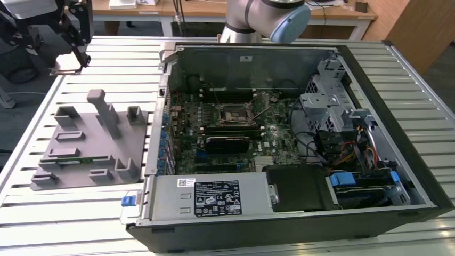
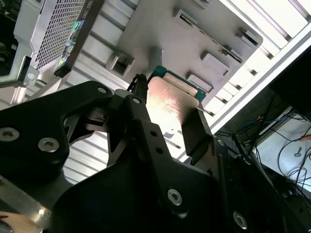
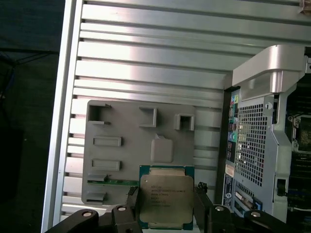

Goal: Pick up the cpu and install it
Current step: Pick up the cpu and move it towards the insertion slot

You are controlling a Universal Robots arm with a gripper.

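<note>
The cpu [image 3: 166, 199], a small flat square with a silvery top plate and a green edge, sits between the black fingers [image 3: 131, 201] of my gripper [image 3: 166, 203], which is shut on it. In the second wrist view the cpu [image 2: 171, 99] shows its shiny plate between the same fingers, gripper [image 2: 167, 114]. In the exterior view my gripper [image 1: 69, 63] hangs high at the far left, above the table and beyond the grey tray [image 1: 85, 144]. The black socket [image 1: 235, 113] with its metal lever lies in the middle of the motherboard, well off to the exterior view's right of the gripper.
The open computer case [image 1: 284, 133] takes up the table's middle and right; its perforated rear wall [image 3: 252, 141] is near the gripper. The grey tray [image 3: 126, 160] holds a narrow green memory stick [image 3: 112, 182] and upright posts [image 1: 106, 114]. A slatted metal table [image 1: 42, 208] lies underneath.
</note>
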